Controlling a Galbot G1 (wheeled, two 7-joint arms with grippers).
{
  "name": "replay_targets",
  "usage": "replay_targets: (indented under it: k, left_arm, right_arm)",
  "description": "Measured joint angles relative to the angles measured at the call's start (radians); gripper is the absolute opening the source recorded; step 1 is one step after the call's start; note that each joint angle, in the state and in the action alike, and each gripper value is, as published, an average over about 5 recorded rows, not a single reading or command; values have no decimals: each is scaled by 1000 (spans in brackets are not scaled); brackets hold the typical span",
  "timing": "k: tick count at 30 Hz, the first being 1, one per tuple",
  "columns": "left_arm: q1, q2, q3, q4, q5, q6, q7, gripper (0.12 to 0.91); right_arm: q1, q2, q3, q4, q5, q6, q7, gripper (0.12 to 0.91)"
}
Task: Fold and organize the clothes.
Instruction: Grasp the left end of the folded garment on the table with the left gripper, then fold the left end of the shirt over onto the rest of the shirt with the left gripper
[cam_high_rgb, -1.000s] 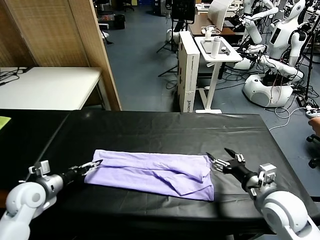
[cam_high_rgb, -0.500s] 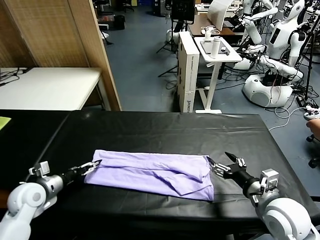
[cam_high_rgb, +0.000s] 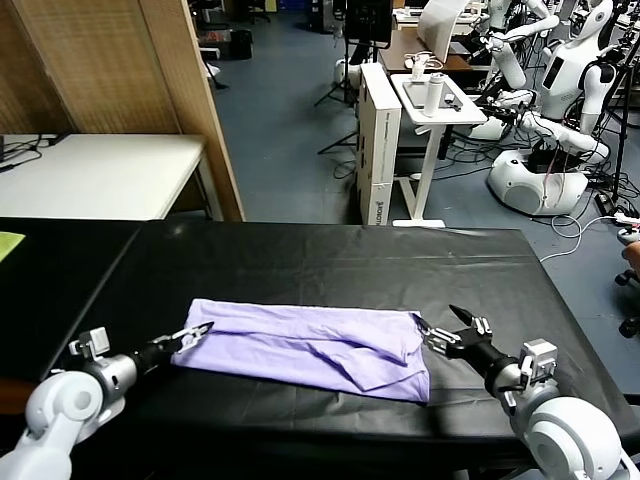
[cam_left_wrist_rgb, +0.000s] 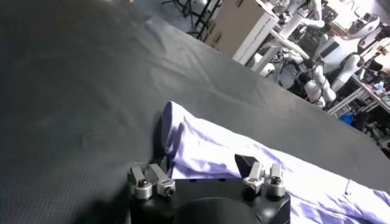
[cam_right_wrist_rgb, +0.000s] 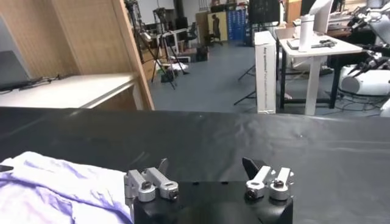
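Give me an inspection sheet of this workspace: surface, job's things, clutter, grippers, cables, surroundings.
Surface: table under a black table cover, lightly wrinkled.
Job's things: one lavender T-shirt, folded into a long band lying flat across the near middle of the cover, its right end rumpled.
Clutter: a yellow-green scrap at the far left edge; nothing else seen on the cover.
Grippers: left gripper low at the shirt's left end, fingers at the cloth's edge; grip not certain. Right gripper open at the shirt's right end, holding nothing.
Cables: none on the table; loose cables on the floor at far right.
Surroundings: wooden screen, white side table, white stand, other white robots behind.
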Motion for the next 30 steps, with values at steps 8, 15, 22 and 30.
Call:
replay_targets:
  k: [8, 15, 22, 30]
  left_arm:
    - [3, -9, 3, -8, 19, 5, -11, 162]
    - [22, -7, -18, -47, 132, 3, -29, 171]
    - [64, 48, -89, -107, 276, -62, -64, 171]
    - [153, 96, -203, -172, 360, -129, -108, 171]
  right_arm:
    - [-2, 9, -9, 2, -12, 2, 1, 907]
    - [-2, 14, -11, 8, -14, 3, 5, 907]
    - [2, 20, -18, 11, -13, 4, 13, 907]
    - [-3, 33, -26, 18, -19, 5, 19, 907]
